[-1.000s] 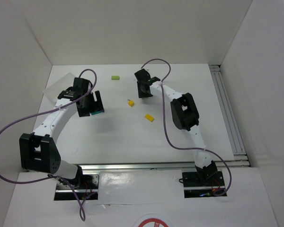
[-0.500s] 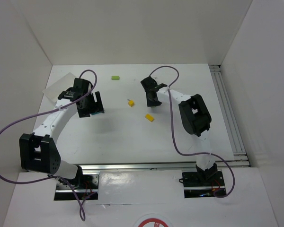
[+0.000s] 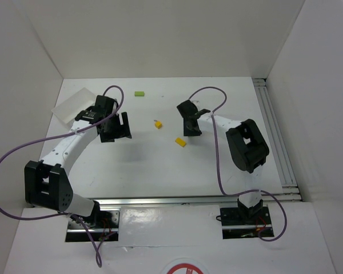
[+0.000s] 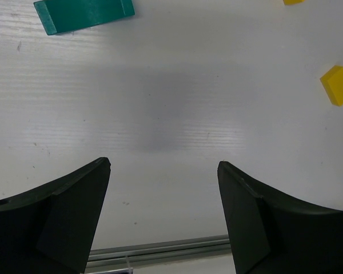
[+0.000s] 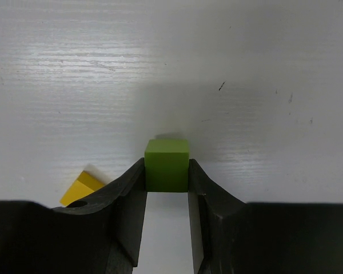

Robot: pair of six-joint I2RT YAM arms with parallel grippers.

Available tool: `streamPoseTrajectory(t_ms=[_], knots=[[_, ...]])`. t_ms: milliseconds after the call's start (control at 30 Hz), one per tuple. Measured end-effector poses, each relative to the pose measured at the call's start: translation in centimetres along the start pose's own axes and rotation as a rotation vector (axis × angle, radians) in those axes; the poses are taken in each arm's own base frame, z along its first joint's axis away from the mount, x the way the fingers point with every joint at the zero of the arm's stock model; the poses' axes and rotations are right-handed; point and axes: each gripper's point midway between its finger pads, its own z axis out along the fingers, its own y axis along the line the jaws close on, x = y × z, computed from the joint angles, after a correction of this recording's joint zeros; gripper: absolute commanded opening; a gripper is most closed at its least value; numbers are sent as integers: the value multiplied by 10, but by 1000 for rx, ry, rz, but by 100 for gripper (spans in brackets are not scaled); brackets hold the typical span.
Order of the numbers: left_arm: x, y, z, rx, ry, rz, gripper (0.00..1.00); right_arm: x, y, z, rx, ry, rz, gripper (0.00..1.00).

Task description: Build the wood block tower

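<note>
My right gripper (image 5: 166,171) is shut on a light green block (image 5: 167,154), held low over the table. In the top view it (image 3: 191,127) sits right of centre, near a yellow block (image 3: 180,141), which also shows in the right wrist view (image 5: 83,188). A second small yellow block (image 3: 158,124) lies to its left. My left gripper (image 4: 163,165) is open and empty; in the top view it (image 3: 119,127) is at the left. The teal arch piece (image 4: 83,14) lies flat on the table beyond its fingers, hidden in the top view.
Another light green block (image 3: 139,93) lies at the back of the table. A white tray (image 3: 68,105) sits at the far left, beside my left arm. White walls close the table on three sides. A rail (image 3: 277,137) runs along the right edge.
My right gripper has moved nearer and to the right with the green block, towards the yellow block. My left gripper has shifted slightly right, and the teal edge beside it no longer shows from above.
</note>
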Motion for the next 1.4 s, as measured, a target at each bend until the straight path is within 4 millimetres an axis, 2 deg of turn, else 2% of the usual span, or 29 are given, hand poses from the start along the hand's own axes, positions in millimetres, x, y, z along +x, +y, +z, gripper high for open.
streamPoseTrajectory(t_ms=[100,167,233,267,300,400,633,767,833,900,1000,1067,1133,1200,1300,1400], knots=[[1,-1,0,1,1,4,89,-4,0,2,6,-17,2,37],[1,-1,0,1,1,5,89,-7,-1,5,16,-26,1,42],[1,-2,0,2,1,6,89,-6,-2,8,27,-26,-3,50],[1,-2,0,2,2,6,89,-6,-2,10,31,-25,-4,64],[1,-2,0,2,1,6,89,-6,-2,10,34,-27,-3,70],[1,-2,0,3,2,7,89,-8,-2,11,34,-34,-9,76],[4,-6,1,7,7,17,89,-15,-1,8,31,-49,-11,76],[4,-7,1,6,6,20,89,-27,5,-1,14,-75,-16,76],[2,-6,0,1,0,20,89,-42,17,-10,-17,-107,-28,76],[-1,-6,-1,-4,-8,20,89,-61,38,-23,-64,-145,-56,79],[-3,-5,-1,-11,-12,20,89,-91,85,-42,-156,-221,-115,86],[-2,-3,-1,-27,-13,18,90,-101,115,-46,-207,-252,-156,87],[-3,2,-2,-45,-14,8,90,-98,138,-42,-245,-250,-198,87],[-6,10,-3,-61,-20,-12,90,-85,150,-30,-267,-215,-241,87],[-15,23,-9,-82,-50,-66,90,-68,155,-7,-276,-154,-285,87],[-22,31,-17,-88,-82,-93,90,-58,157,10,-283,-111,-314,87]])
